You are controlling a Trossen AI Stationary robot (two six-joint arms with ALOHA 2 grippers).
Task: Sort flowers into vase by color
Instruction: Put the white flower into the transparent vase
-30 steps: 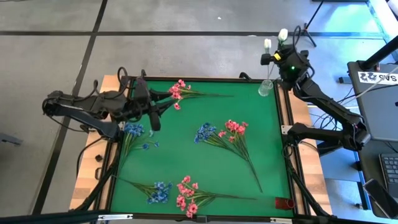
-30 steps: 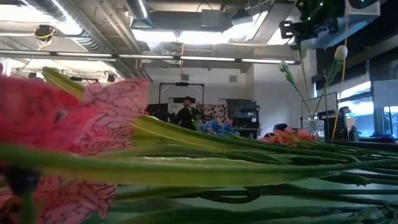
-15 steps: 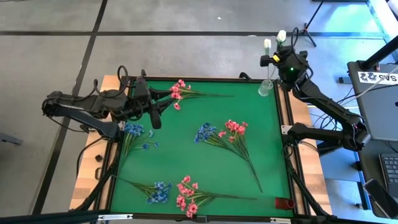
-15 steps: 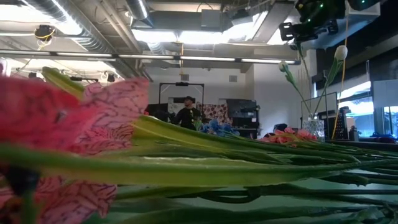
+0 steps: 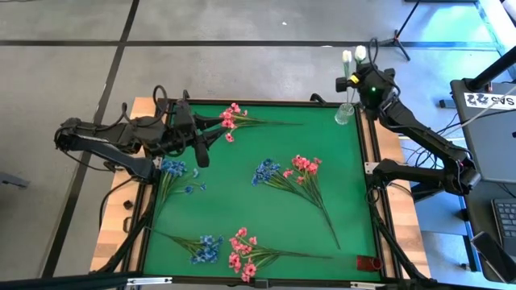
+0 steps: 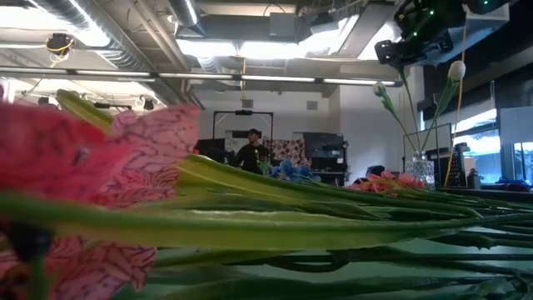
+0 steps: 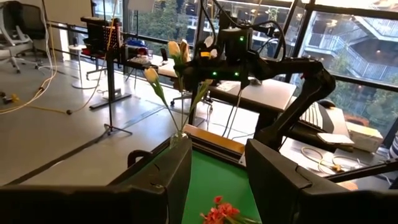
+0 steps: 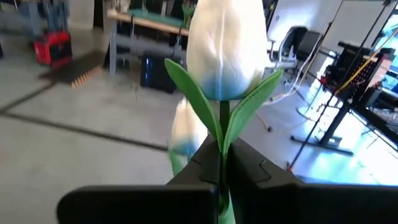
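A white tulip-like bud (image 8: 222,46) fills the right wrist view. My right gripper (image 8: 222,167) is shut on its stem above the small glass vase (image 5: 343,113) at the mat's far right corner. A second white bud (image 5: 347,56) stands in that vase. Pink sprays (image 5: 230,119) (image 5: 305,165) (image 5: 242,256) and blue sprays (image 5: 173,169) (image 5: 264,171) (image 5: 208,246) lie flat on the green mat. My left gripper (image 5: 199,155) hovers open near the far left, beside the far pink spray, with nothing between its fingers (image 7: 155,180). My right gripper pinches the white tulip's stem (image 8: 222,146) between its two fingers, just below the bud and its green leaves. The bud stands upright above the fingers. In the left wrist view the stem (image 7: 199,96) runs down from the gripper into the vase (image 7: 177,140).
A raised black frame (image 5: 367,161) borders the green mat (image 5: 242,201). A small red object (image 5: 369,263) lies at the near right corner. A laptop (image 5: 492,121) sits off the table's right side. A person (image 6: 250,152) stands far back in the room.
My right gripper has tipped slightly over the vase, still shut on the stem. The held white bud has swung toward the table's left, closer to the second bud.
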